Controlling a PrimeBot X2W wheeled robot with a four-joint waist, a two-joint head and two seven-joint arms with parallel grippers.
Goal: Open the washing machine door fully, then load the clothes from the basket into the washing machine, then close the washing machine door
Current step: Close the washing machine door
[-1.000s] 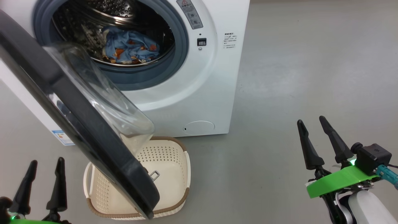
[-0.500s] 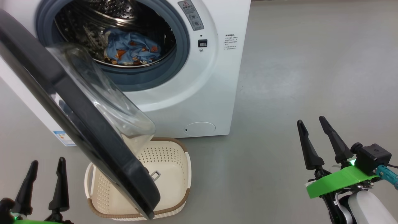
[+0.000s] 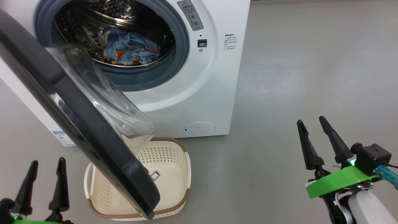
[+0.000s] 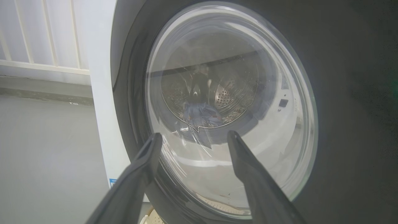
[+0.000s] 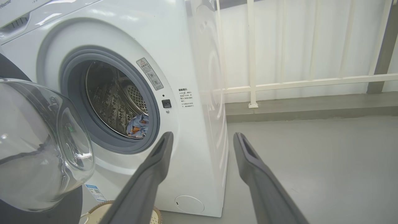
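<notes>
One heap of clothes (image 3: 130, 49) lies in the drum; how many garments, I can't tell. The door (image 3: 102, 149) hangs ajar, hiding half the one basket (image 3: 178, 169) below the washer (image 3: 205, 87). Two grippers: left gripper (image 3: 48, 160) cut off low, right gripper (image 3: 310, 119) well clear, both jaws spread, empty. Nothing's budged this past second.

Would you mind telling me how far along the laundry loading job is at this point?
Done: the washing machine door stands open, the clothes lie inside the washing machine, and the basket looks empty where visible. In hand: nothing; the left gripper and right gripper are open and hold nothing. Left: closing the door.
</notes>
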